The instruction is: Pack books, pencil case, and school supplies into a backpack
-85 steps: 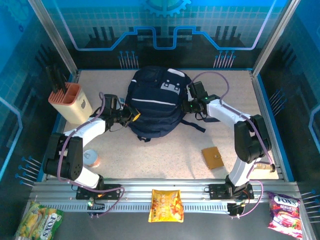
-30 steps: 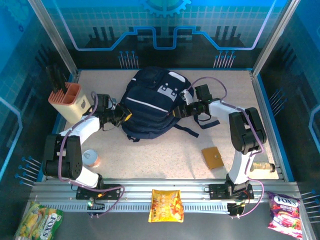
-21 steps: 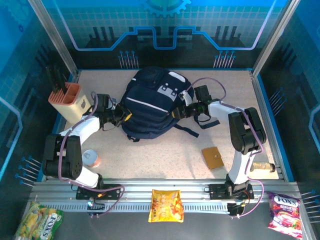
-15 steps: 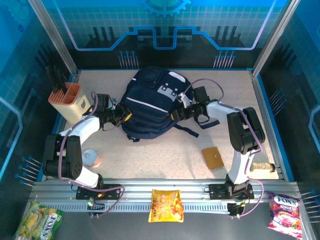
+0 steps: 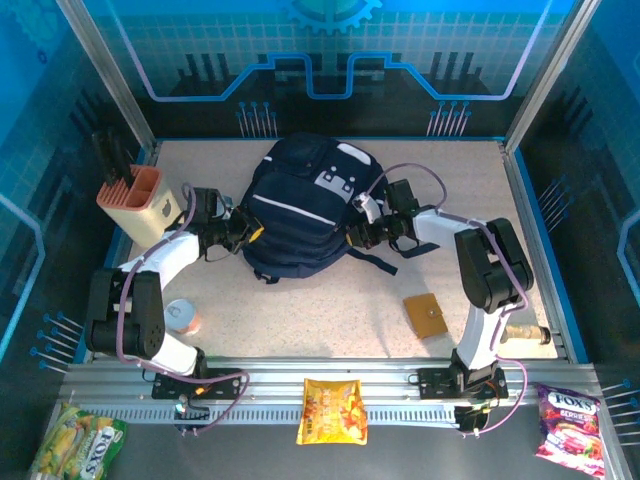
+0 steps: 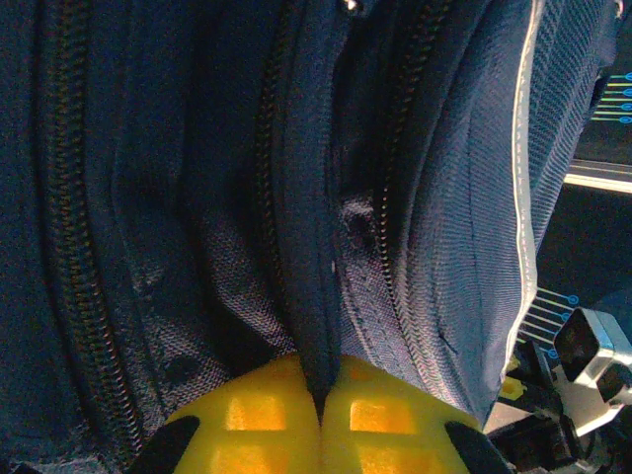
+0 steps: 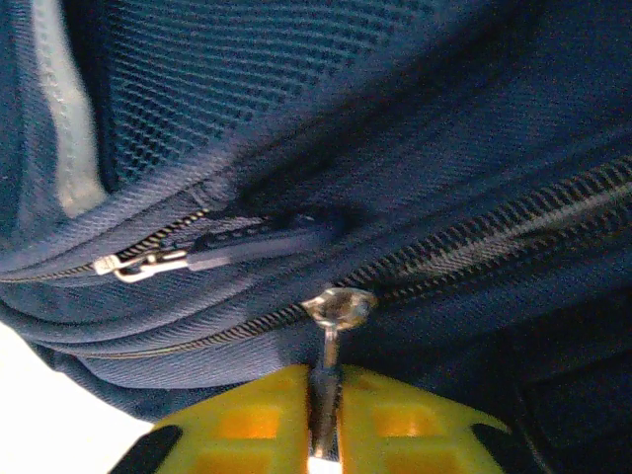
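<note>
The navy backpack (image 5: pixel 300 205) lies at the upper centre of the desk (image 5: pixel 320 310). The left gripper (image 6: pixel 318 410) is clamped on a fold of its fabric. The right gripper (image 7: pixel 324 395) pinches a metal zipper pull (image 7: pixel 334 321). A tan square piece (image 5: pixel 426 314) lies lower right, and a peach holder (image 5: pixel 140 205) stands upper left.

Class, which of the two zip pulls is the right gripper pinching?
The bare metal pull, clamped in the right gripper; the fabric-tabbed pull lies free.
</note>
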`<control>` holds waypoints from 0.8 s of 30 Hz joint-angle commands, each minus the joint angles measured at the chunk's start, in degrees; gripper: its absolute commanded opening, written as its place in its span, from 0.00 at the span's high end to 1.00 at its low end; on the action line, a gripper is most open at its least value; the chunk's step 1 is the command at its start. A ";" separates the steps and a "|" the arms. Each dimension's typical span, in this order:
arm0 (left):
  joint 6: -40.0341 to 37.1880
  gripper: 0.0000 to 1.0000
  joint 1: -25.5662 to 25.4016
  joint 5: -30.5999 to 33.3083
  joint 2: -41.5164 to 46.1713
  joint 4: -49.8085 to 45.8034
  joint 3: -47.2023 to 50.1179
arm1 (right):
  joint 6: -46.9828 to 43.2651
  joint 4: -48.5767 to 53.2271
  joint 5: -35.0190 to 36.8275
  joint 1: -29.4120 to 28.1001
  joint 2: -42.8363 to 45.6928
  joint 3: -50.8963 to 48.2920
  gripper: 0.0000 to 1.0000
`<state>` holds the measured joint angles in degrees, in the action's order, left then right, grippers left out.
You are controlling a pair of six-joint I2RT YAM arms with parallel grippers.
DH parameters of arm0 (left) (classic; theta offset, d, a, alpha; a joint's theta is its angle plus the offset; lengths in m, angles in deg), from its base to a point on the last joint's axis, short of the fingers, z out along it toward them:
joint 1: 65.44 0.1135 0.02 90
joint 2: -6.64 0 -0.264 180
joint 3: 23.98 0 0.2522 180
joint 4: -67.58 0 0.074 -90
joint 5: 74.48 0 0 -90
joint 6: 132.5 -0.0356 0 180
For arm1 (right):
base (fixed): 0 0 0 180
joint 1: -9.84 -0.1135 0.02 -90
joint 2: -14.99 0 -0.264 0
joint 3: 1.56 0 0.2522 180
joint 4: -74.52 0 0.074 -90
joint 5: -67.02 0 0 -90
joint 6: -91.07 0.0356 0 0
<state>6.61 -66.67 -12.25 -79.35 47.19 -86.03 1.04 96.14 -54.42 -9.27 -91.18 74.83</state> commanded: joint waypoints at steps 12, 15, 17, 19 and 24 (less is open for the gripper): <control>-0.83 1.00 0.97 -0.70 -0.32 0.33 -1.03 | -5.00 0.32 6.67 -7.61 7.81 -3.70 1.00; -0.92 1.00 0.97 -0.21 -0.23 0.30 -0.93 | -5.55 1.42 9.25 -8.40 7.52 -3.61 1.00; -1.02 1.00 1.14 0.34 -0.02 0.02 -0.85 | -4.88 0.68 12.63 -7.84 7.90 -4.19 1.00; -1.07 1.00 1.30 1.09 0.41 -0.41 -0.58 | -2.59 -0.88 15.41 -6.30 8.57 -5.01 1.00; -1.98 1.00 1.94 2.41 1.18 -1.80 -0.34 | 4.26 -2.81 20.83 -2.23 8.98 -5.17 0.99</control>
<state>6.54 -65.82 -11.99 -79.57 46.82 -86.03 0.86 94.35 -39.78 -14.26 -83.33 69.24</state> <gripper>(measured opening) 0.063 0.050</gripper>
